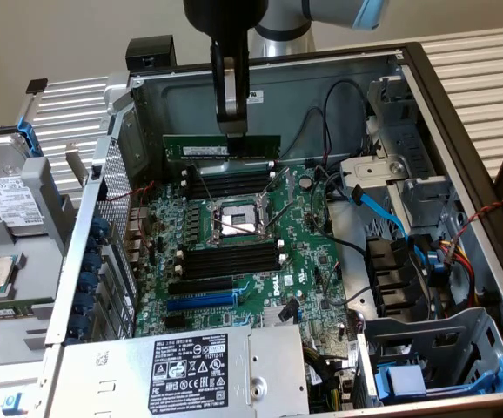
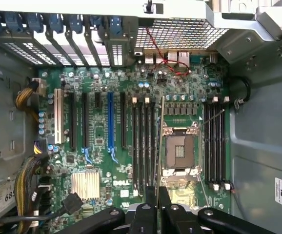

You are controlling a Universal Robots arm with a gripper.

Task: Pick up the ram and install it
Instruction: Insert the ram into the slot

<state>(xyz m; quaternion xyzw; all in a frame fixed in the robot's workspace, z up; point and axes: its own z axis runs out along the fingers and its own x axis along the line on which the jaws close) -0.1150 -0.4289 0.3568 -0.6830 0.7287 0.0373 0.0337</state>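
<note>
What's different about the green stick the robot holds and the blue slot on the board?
The ram is green with a pale label; the blue slot is plain blue. The fingers pinch the ram over the motherboard, while the blue slot sits fixed on it. The ram stands up on its thin edge; the blue slot lies low. Both are long, thin and run the same way.
</note>
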